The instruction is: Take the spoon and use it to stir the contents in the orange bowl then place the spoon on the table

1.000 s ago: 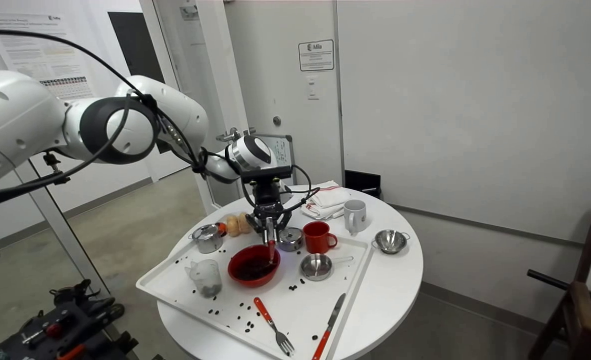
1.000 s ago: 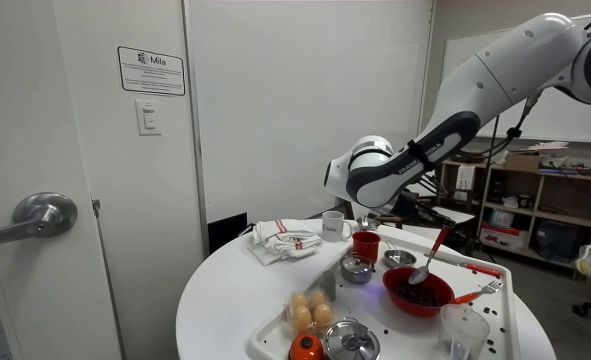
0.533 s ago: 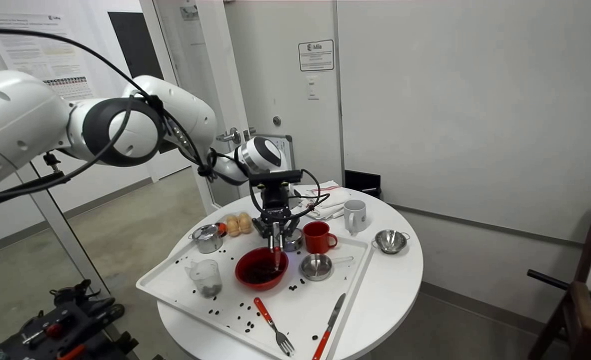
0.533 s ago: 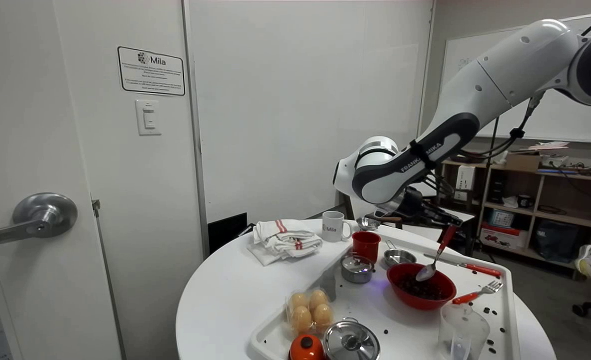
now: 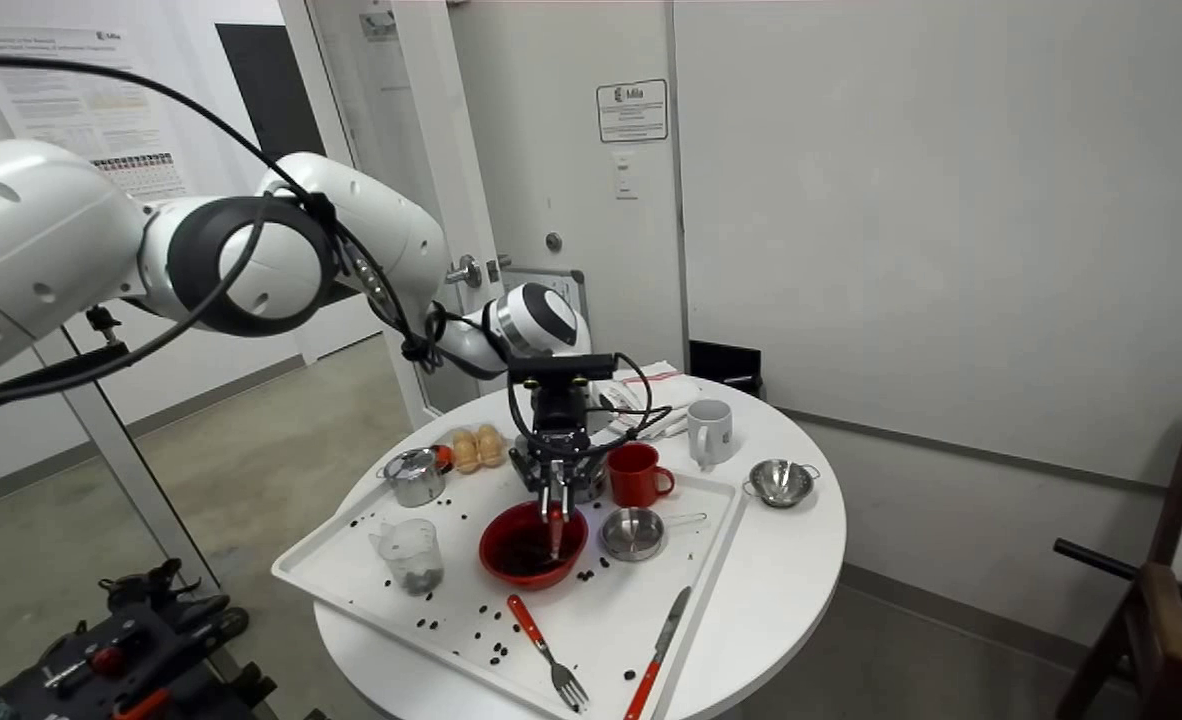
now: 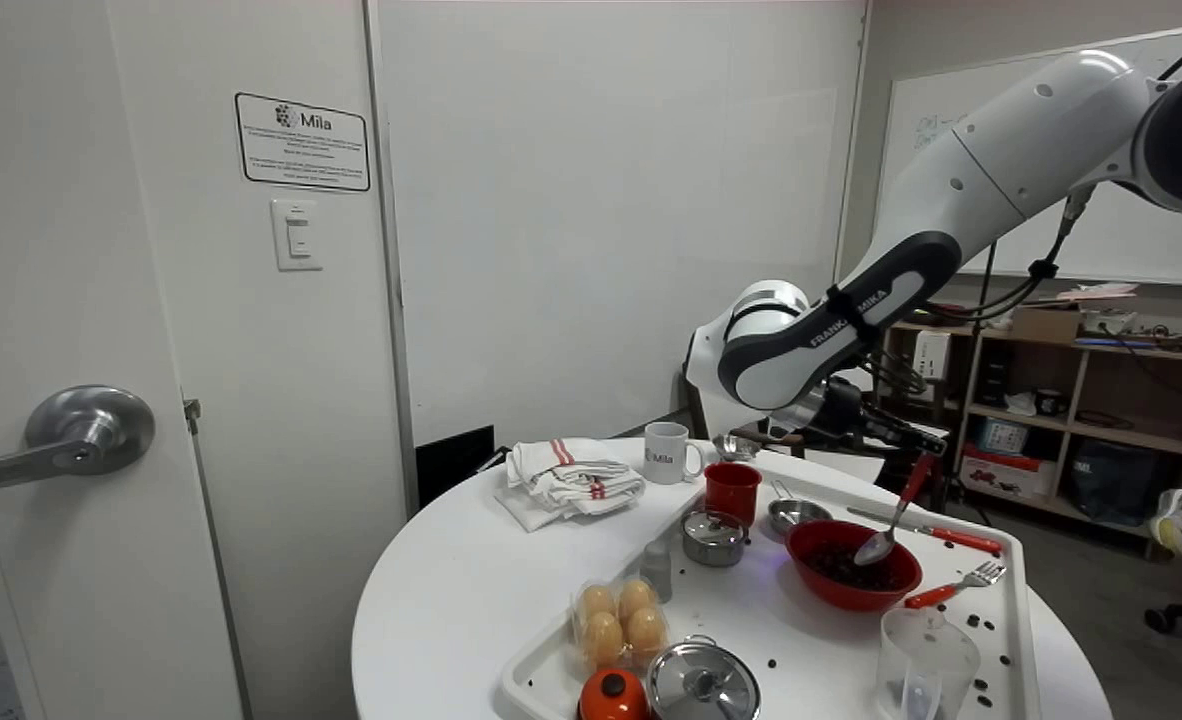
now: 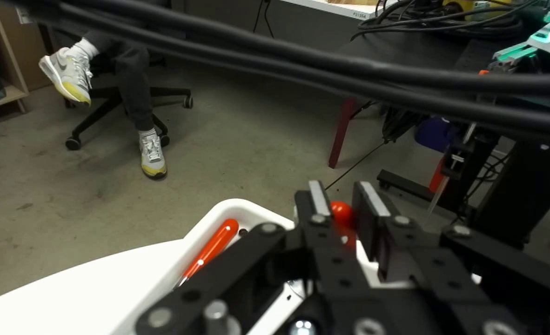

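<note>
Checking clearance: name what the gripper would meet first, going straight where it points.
Likely the floor: the gripper, holding the spoon, seems aimed over the tray's rim, though depth is unclear.

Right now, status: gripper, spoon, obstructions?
Gripper shut on spoon. Spoon tilted, head over orange bowl; contact with contents unclear. Fork beside bowl may crowd set-down.

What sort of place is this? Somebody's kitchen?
Most likely a research lab or office rather than a home kitchen: there is a whiteboard at the back, a wall sign headed "Mila", and a big robot arm stretched out over the table.
</note>
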Motion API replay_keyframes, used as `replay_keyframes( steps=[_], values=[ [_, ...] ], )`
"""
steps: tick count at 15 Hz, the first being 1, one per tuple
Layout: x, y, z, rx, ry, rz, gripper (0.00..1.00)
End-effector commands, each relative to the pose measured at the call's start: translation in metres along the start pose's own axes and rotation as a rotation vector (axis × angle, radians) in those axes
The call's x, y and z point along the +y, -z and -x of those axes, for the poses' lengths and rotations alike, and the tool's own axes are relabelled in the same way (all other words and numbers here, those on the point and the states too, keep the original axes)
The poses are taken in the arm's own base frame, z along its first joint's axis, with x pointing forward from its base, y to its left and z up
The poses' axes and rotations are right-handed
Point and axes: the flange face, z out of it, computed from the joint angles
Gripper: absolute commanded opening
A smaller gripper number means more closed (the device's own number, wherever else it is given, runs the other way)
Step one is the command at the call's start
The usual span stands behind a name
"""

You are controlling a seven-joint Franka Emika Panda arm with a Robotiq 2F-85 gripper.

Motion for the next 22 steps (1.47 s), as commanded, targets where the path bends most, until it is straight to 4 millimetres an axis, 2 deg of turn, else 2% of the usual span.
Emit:
replay_keyframes(
  steps=[1, 5, 11, 17, 22],
  values=[
    [0.001, -0.009, 0.004, -0.015, 0.008, -0.037, 0.08],
    [-0.014, 0.016, 0.000, 0.059, 0.074, -0.006, 0.08],
    [-0.041, 0.053, -0.002, -0.018, -0.059, 0.103, 0.08],
    [-0.048, 0.057, 0.000, -0.159, -0.198, 0.181, 0.08],
    [-0.056, 0.056, -0.010, -0.225, -0.198, 0.225, 0.08]
  ],
)
